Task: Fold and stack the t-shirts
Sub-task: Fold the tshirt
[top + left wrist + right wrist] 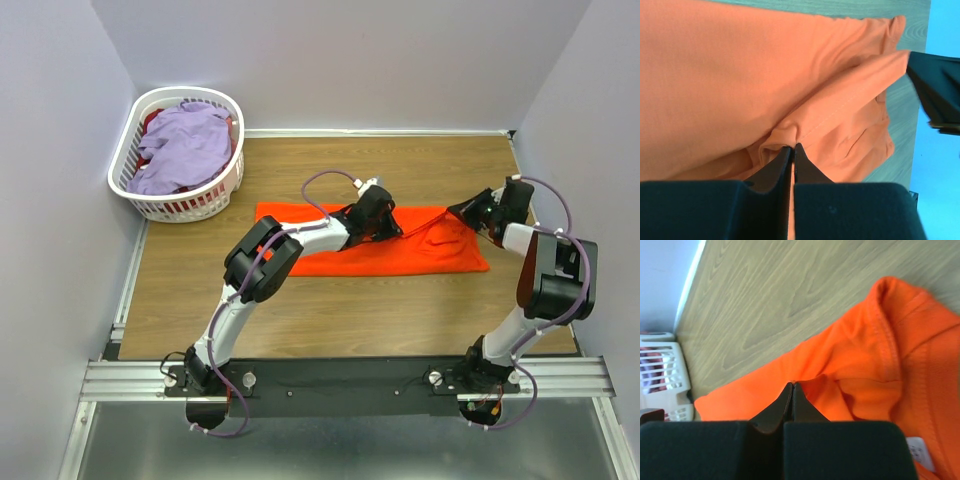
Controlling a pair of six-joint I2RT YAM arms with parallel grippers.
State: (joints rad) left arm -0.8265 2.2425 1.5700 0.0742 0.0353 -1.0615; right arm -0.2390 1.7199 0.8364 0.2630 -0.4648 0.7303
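Observation:
The bright orange t-shirt (330,255) lies flat across the middle of the wooden table. My left gripper (388,226) is shut on a fold of its cloth near the shirt's middle, seen pinched between the tips in the left wrist view (792,146). My right gripper (468,212) is shut on the shirt's far right edge (793,384). A raised edge of orange cloth (430,218) stretches between the two grippers. The shirt's small white neck label (920,452) shows by the right gripper. The lavender t-shirt (185,145) lies bunched in the basket.
The white slotted laundry basket (125,170) stands at the far left corner, with a bit of red cloth under the lavender one; it also shows in the right wrist view (660,375). Grey walls close in the table on three sides. The right gripper's black body (937,92) shows in the left wrist view.

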